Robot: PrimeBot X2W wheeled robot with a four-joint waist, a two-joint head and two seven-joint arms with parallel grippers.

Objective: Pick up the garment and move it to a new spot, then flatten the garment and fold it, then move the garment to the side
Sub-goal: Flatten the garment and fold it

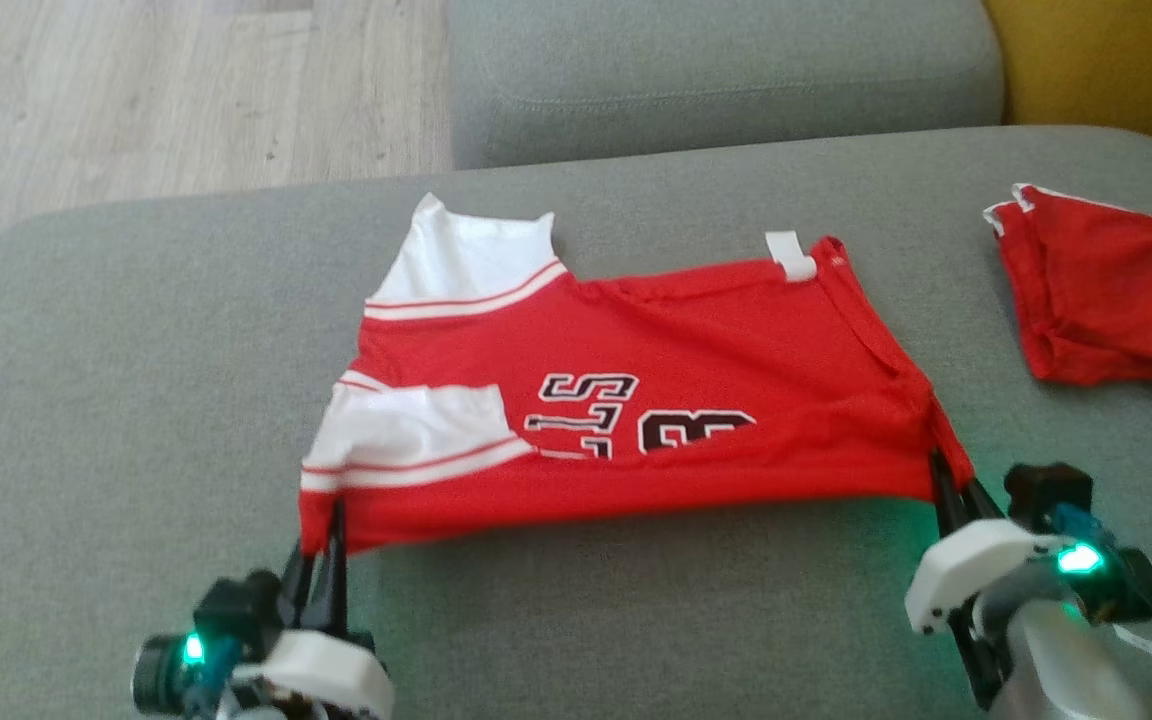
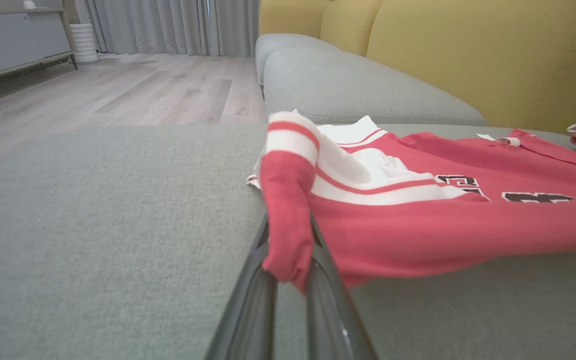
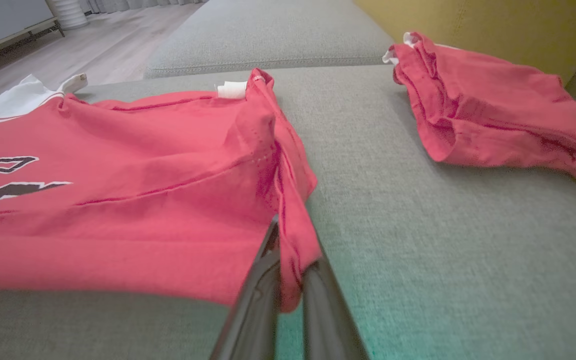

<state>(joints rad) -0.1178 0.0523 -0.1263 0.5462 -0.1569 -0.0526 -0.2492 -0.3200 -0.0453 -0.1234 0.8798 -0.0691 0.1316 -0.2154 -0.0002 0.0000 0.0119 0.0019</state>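
The garment (image 1: 656, 400) is a red jersey with white striped sleeves and black lettering, spread across the grey sofa seat (image 1: 136, 350). Its near edge hangs lifted off the seat, stretched between both grippers. My left gripper (image 1: 326, 535) is shut on the near left corner of the garment (image 2: 288, 220), below the white sleeve. My right gripper (image 1: 948, 478) is shut on the near right corner of the garment (image 3: 288, 235), with red cloth bunched between its fingers (image 3: 253, 305).
A second red cloth (image 1: 1106, 300) lies crumpled at the right of the seat, also seen as a red cloth (image 3: 493, 120) in the right wrist view. A grey cushion (image 1: 716, 70) and yellow backrest (image 1: 1106, 60) stand behind. Wooden floor (image 1: 166, 90) lies at the far left.
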